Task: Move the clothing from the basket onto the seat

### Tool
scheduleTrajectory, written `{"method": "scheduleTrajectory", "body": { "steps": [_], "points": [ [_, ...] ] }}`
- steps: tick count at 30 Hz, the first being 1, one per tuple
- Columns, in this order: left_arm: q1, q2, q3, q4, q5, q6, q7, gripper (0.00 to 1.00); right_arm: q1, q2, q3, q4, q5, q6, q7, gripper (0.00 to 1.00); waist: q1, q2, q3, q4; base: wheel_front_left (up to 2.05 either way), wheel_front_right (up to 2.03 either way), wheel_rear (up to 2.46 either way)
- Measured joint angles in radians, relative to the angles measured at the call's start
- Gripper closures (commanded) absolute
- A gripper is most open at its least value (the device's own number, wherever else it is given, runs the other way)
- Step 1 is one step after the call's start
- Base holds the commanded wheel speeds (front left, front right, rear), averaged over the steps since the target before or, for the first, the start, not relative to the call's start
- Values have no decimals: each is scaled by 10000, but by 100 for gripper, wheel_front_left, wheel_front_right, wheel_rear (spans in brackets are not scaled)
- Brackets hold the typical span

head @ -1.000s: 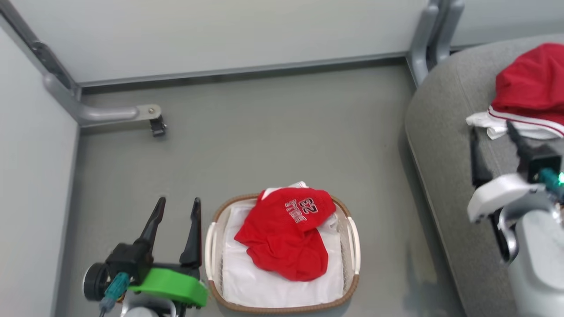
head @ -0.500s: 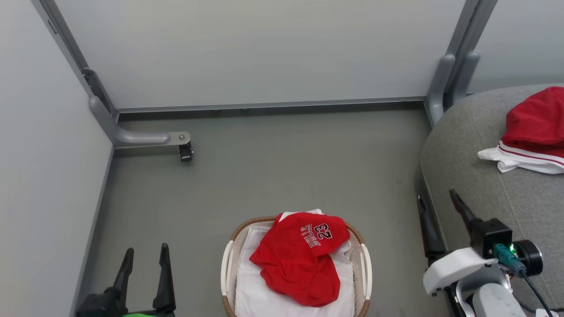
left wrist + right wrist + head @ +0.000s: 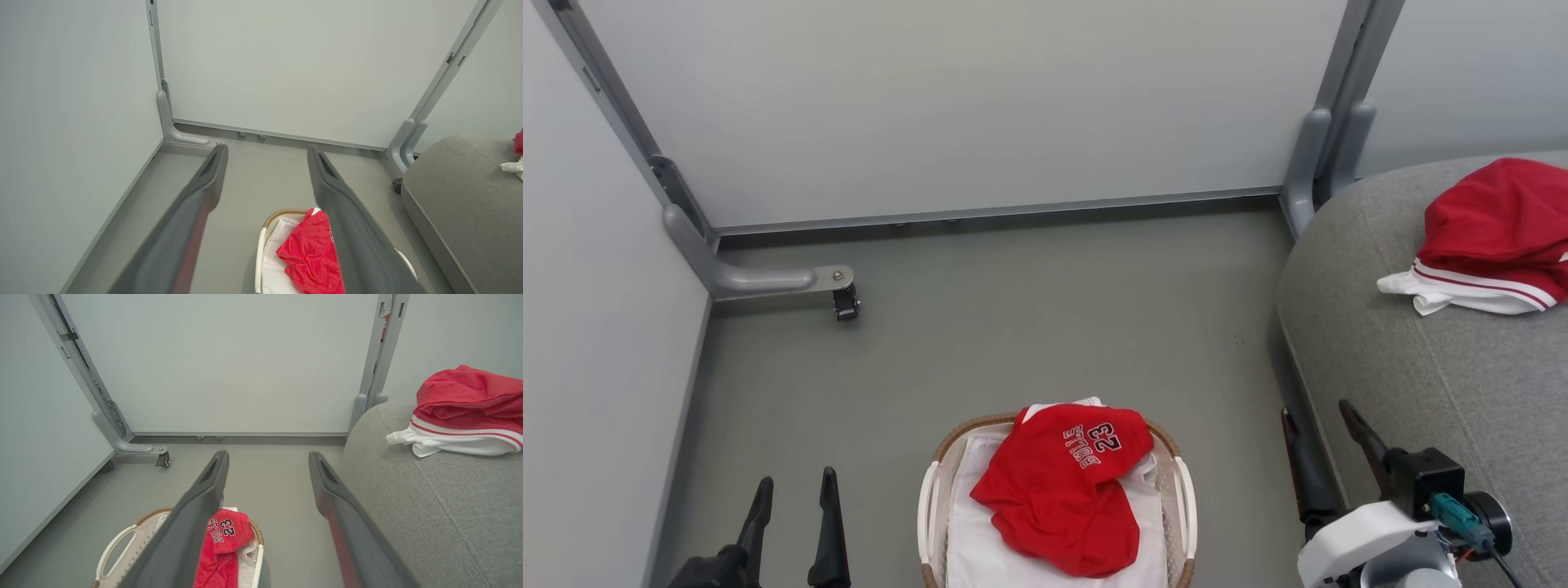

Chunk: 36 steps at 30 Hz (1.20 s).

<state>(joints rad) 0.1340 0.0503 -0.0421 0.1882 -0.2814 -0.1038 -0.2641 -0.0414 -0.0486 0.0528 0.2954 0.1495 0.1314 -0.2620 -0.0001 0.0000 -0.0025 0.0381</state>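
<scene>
Head view: basket point(image 3: 925, 510) sits on the floor point(image 3: 1013, 327), bottom centre and partly cut off by the frame edge. Inside it is the white liner point(image 3: 980, 555), with the red BULLS 23 jersey point(image 3: 1058, 498) crumpled on top, print facing up, one fold lying over the far rim. The seat point(image 3: 1421, 392) is on the right, well apart from the basket. The red-and-white garment point(image 3: 1486, 237) lies bunched on it near the far end, white striped sleeve toward the front. Left hand point(image 3: 797, 478) is low on the left, just beside the basket, fingers spread and nothing between them. Right hand point(image 3: 1315, 408) is between basket and seat, close to the seat's edge, fingers spread and holding nothing.

Left wrist view: both fingers are wide apart with bare floor between them. The basket with the jersey shows low, partly behind the right-side finger. A seat corner is at far right.

Right wrist view: fingers are spread and the gap is empty. The basket and jersey are at lower left, partly behind one finger. The seat fills the right side with the red-and-white garment on it. No contact with cloth is visible.
</scene>
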Motion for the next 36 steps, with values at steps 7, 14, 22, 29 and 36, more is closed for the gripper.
{"method": "scheduleTrajectory", "body": {
  "steps": [7,14,22,29,36],
  "points": [
    [-1,0,-48,113,-54,0,0,0,-2,0,-17,12,15,0,2,0,0,0,0,9,0,0,0],
    [-1,0,-82,144,-54,-4,0,0,-2,0,4,2,15,0,2,0,0,0,-13,66,0,0,0],
    [23,-2,-163,136,-54,-4,0,0,2,0,46,-35,27,0,2,0,0,0,-10,67,0,0,0],
    [35,-2,-245,132,-50,-4,0,0,10,0,-6,-98,23,0,0,0,0,0,44,32,0,0,0],
    [-245,-4,-604,211,284,-65,0,0,-82,2,-48,-395,-38,0,0,0,0,0,382,23,0,0,0]
  ]
}}
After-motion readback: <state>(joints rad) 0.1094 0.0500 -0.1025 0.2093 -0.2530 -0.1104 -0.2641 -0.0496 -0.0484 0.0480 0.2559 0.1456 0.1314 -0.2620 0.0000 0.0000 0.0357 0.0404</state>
